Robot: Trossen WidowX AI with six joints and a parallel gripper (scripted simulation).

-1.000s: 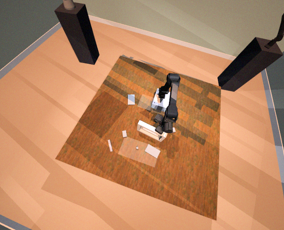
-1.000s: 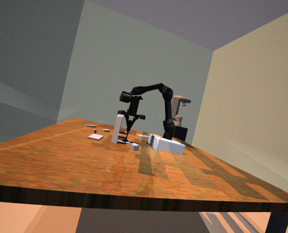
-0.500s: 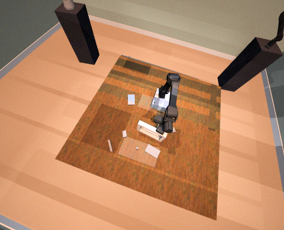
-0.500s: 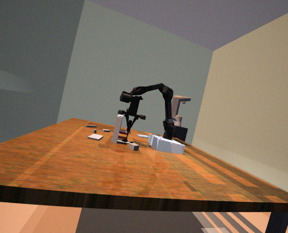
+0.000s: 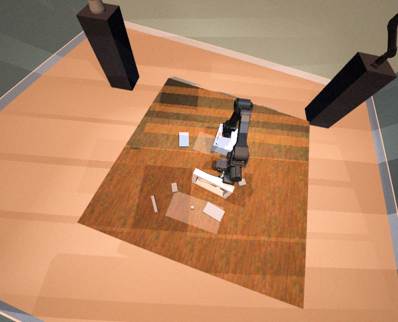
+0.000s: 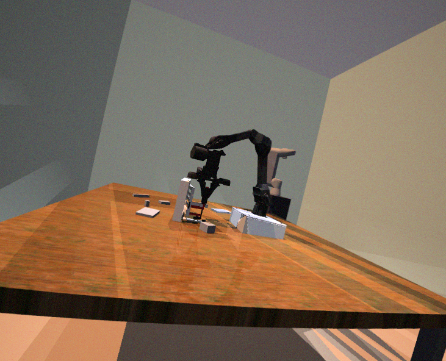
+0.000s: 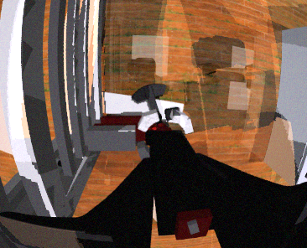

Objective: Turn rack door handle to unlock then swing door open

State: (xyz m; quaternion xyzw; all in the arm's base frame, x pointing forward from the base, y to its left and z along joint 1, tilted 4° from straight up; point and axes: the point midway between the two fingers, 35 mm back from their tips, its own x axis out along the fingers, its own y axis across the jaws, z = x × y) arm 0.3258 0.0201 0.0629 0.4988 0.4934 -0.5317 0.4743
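The white rack frame [image 5: 209,177] [image 6: 181,202] [image 7: 13,105] stands upright on the table. Its slatted door [image 7: 78,144] faces the robot base and appears slightly away from the frame in the exterior view. My gripper [image 6: 204,199] [image 7: 171,162] points down in front of the door, shut on the upright handle. The handle's red top end [image 7: 193,224] shows between my fingers in the wrist view; most of the handle is covered by them. A grey bracket [image 7: 111,139] with a red part joins the handle to the door. In the top view the arm hides the handle. Its exact turn is unclear.
A small block [image 5: 242,181] [image 6: 207,227] lies beside the rack's handle end. The white robot base [image 5: 223,142] [image 6: 263,225] stands behind the gripper. A flat plate [image 5: 213,211] [image 6: 147,211], a tiny block [image 5: 192,207] and a narrow bar [image 5: 154,203] lie beyond the rack.
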